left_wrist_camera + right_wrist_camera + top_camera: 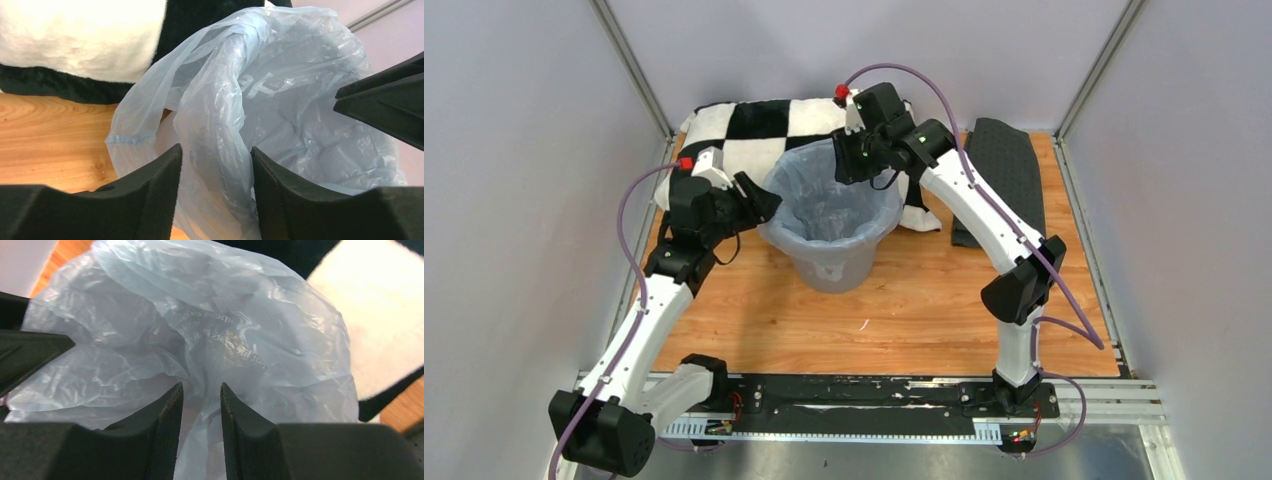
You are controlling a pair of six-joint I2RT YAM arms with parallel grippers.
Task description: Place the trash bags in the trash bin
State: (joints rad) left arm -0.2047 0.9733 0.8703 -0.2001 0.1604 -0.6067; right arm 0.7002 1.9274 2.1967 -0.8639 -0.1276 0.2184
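The pale blue-grey trash bag [829,200] lines the round grey trash bin [834,265], its edge folded over the rim. My left gripper [769,205] is at the bin's left rim, open, with its jaws on either side of the bag's folded edge [215,152]. My right gripper [849,165] is at the far rim, open by a narrow gap, with bag plastic between the tips [201,387]. White lettering shows on the bag [225,315] inside. The bag [280,100] takes up much of both wrist views.
A black-and-white checkered pillow [744,125] lies behind the bin and touches its far side. A dark grey textured mat [1009,165] lies at the back right. Grey walls close in the wooden table [904,320] on three sides.
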